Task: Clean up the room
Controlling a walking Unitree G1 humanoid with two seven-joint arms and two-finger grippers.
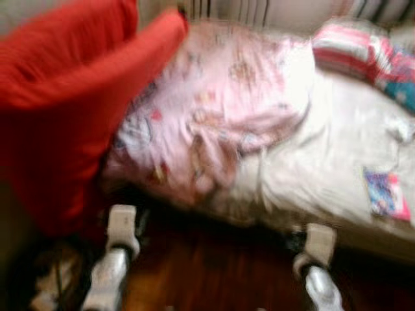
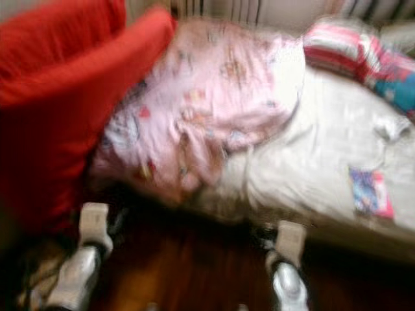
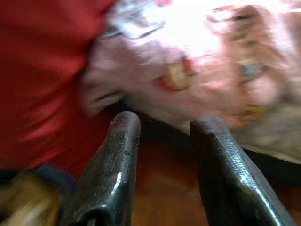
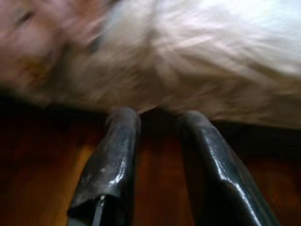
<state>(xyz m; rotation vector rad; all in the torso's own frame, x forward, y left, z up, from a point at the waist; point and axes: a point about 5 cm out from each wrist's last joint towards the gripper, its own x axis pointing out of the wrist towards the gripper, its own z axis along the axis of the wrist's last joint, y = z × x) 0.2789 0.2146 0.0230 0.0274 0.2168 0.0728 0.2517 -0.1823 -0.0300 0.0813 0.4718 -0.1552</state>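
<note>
Everything is smearing with blur, so fine detail is hard to make out. A bed with a pale sheet is filling the head views from about 12 to 3 o'clock, its far end running off the right edge. A pink printed blanket is lying bunched on the left half of the bed and spilling over the edge toward the wooden floor; its prints are showing only as small coloured blotches. A big red cushion is standing at 9 to 11 o'clock, touching the blanket and hiding whatever is behind it. A striped pillow is sitting at 1 o'clock, partly cut off. A small colourful packet or booklet is lying flat on the sheet at 3 o'clock — any writing on it is unreadable.

The left gripper is hanging low over the floor, just short of the blanket's hanging edge, its two black fingers parted with a narrow gap and holding nothing. The right gripper is sitting likewise below the sheet's edge — fingers slightly apart, empty
</note>
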